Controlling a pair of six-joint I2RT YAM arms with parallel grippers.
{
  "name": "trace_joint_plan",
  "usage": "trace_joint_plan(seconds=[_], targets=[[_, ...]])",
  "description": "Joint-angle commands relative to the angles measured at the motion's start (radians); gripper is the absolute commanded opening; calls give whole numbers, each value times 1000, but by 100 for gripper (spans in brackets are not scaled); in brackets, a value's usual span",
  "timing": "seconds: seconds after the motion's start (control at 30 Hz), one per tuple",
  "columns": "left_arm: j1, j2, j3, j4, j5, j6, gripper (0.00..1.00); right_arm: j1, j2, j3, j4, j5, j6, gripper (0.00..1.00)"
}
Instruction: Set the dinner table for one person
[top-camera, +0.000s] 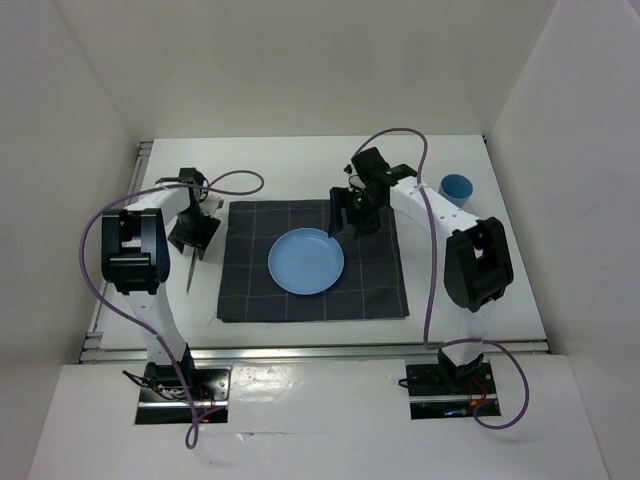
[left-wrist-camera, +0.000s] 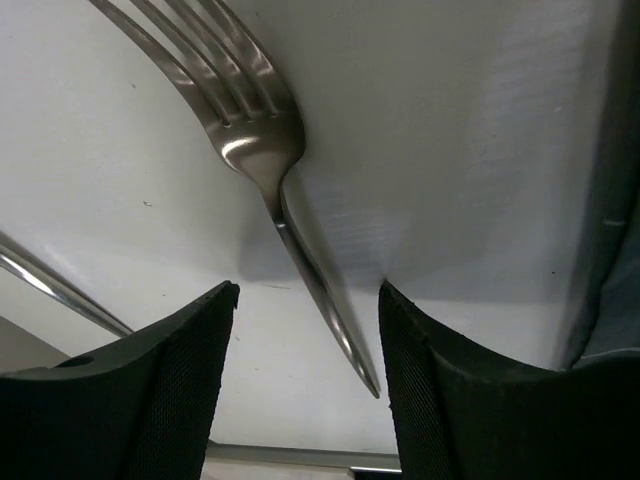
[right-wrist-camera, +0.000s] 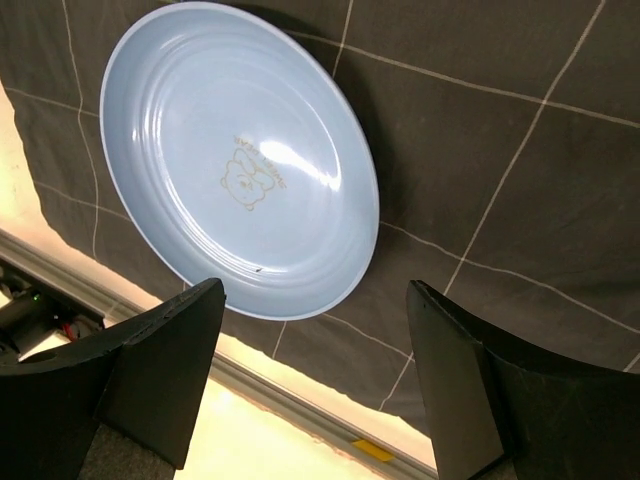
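Observation:
The white dinner table (top-camera: 508, 307) carries a dark grey checked placemat (top-camera: 370, 285) with a round blue plate (top-camera: 306, 261) on it. A steel fork (top-camera: 189, 272) lies flat on the table just left of the placemat. My left gripper (top-camera: 193, 238) hangs low over the fork's handle end. In the left wrist view the fork (left-wrist-camera: 255, 150) runs down between my open left gripper's (left-wrist-camera: 308, 300) fingers, untouched. My right gripper (top-camera: 352, 222) is open and empty above the placemat's far edge. In the right wrist view, the plate (right-wrist-camera: 240, 160) lies beyond the right gripper (right-wrist-camera: 315, 300).
A small blue cup (top-camera: 457, 187) stands on the table at the far right, beside the right arm. Aluminium rails (top-camera: 300, 350) run along the table edges, and white walls close it in. The placemat's left edge (left-wrist-camera: 615, 300) is close to the fork.

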Motion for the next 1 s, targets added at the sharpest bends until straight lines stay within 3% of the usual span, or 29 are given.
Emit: trace_joint_plan(seconds=[0.0,0.13,0.17,0.2,0.3,0.47,0.63,0.73,0.83,0.97], targets=[[5,27,15,-2,-37,-26,65,6,-49,19,-22,43,5,81],[5,52,15,-30,55,-36,47,6,-72,9,-11,43,14,81],[5,61,15,-30,78,-36,39,6,-81,9,-2,54,14,81],[5,70,15,-39,78,-49,22,6,-81,9,-2,54,14,81],[14,102,27,-39,98,-59,2,6,-81,9,-2,54,14,81],[66,113,48,-73,227,-69,0,6,-99,-5,-2,66,14,81],[151,6,122,-84,418,-124,0,19,-219,-99,161,25,5,80],[151,-78,144,-84,438,-177,0,19,-300,-175,275,13,17,80],[151,-129,164,-104,449,-240,0,19,-313,-175,276,66,17,80],[73,-192,142,-139,419,-360,0,19,-291,-152,224,105,17,80]])
